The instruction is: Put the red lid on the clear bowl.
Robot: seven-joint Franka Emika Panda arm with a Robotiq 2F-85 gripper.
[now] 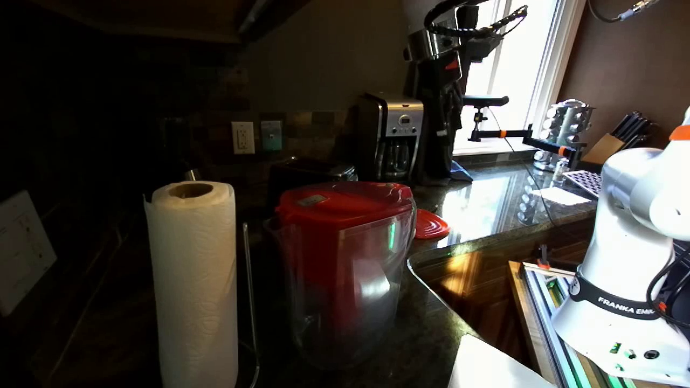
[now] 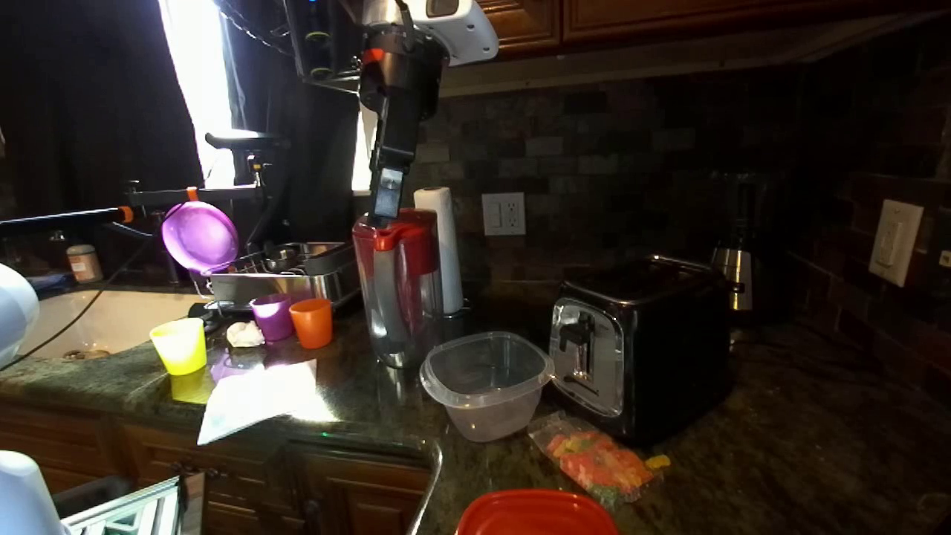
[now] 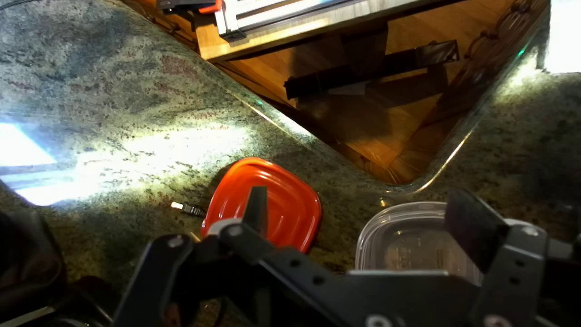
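Black jaws spread across the bottom of the wrist view, standing wide apart. Beyond them on the stone bench [image 3: 104, 81] lies the red lid [image 3: 290, 209], and the jaw on the left of that view cuts across it. That overlap is only along the line of sight: in an exterior view the jaws hang well above the bench, their lower end seen against the top of a tall red-topped pitcher [image 2: 397, 290]. The lid lies below the jaws, untouched. Right of it in the wrist view, past a strip of bench, is the clear bowl [image 3: 404, 245], part of its rim hidden by the other jaw. A cable plug [image 3: 189, 209] points out from the lid's left edge; I cannot tell whether the two touch.

In an exterior view the bowl stands mouth up between the pitcher and a black toaster [image 2: 654, 357], with a clear bag [image 2: 598, 459] of red and yellow pieces just beside it. In an exterior view, a paper towel roll [image 1: 195, 291] stands upright near the pitcher, which partly hides the lid.
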